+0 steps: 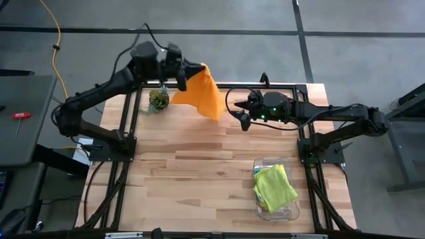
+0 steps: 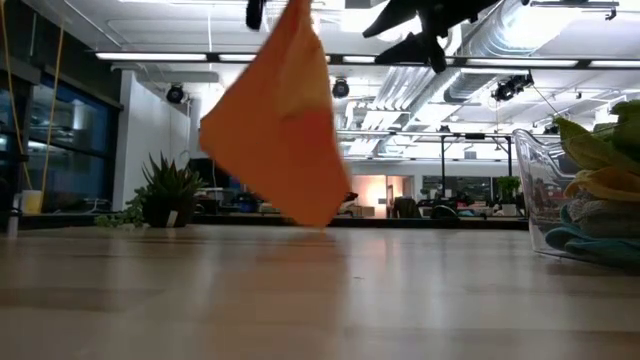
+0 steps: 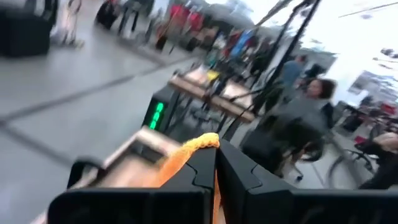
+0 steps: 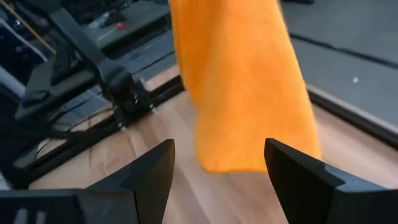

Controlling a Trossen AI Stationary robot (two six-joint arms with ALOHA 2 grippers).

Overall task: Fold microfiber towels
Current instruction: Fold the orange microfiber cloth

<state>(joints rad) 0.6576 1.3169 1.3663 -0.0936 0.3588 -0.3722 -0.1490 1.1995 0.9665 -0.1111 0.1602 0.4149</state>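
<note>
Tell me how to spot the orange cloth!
Look at the far edge of the wooden table, near the little green plant. The left gripper holds the orange towel up in the air there. It is the only cloth hanging; the others sit in the clear bin.

text: none legible | labels: none | numbers: none | signs: none
</note>
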